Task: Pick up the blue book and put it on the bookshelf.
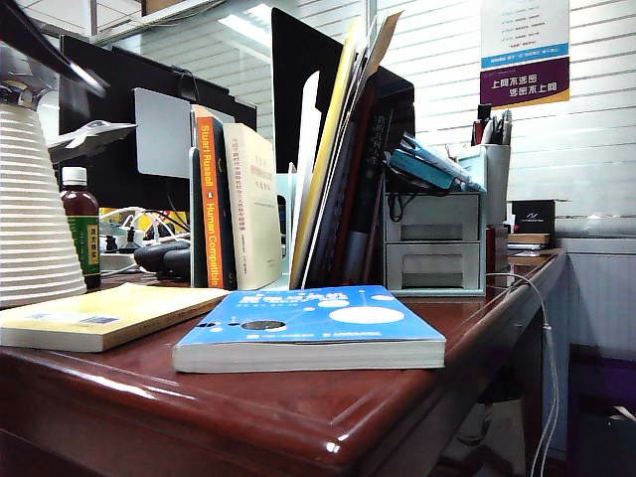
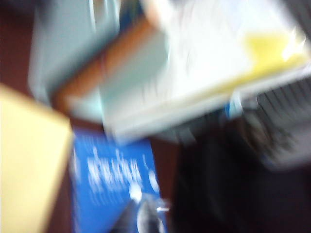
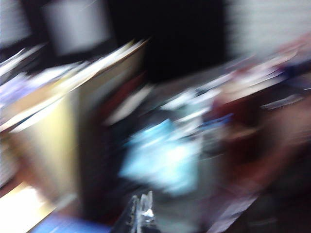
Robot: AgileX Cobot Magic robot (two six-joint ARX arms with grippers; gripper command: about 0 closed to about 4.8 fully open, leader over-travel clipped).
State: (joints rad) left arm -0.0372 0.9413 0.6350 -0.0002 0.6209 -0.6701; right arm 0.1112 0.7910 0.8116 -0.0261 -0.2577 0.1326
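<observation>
The blue book point(image 1: 308, 323) lies flat, cover up, near the front edge of the dark red desk point(image 1: 298, 417). Behind it stands the bookshelf point(image 1: 305, 159), its pale upright dividers holding upright books and folders. Only my left arm shows in the exterior view. In the heavily blurred left wrist view, my left gripper point(image 2: 141, 216) is up in the air, with the blue book point(image 2: 112, 179) beyond it; its fingers look close together, but the blur hides any gap. The right wrist view, also blurred, shows my right gripper point(image 3: 141, 211) shut and empty above the desk, with a corner of the blue book point(image 3: 63, 225) beside it.
A pale yellow paperback point(image 1: 99, 313) lies flat to the left of the blue book. An orange-spined book point(image 1: 209, 199) stands in the rack. To the right of the rack is a grey two-drawer organizer point(image 1: 432, 243). A brown bottle point(image 1: 79, 224) and a white ribbed object point(image 1: 30, 219) are at far left.
</observation>
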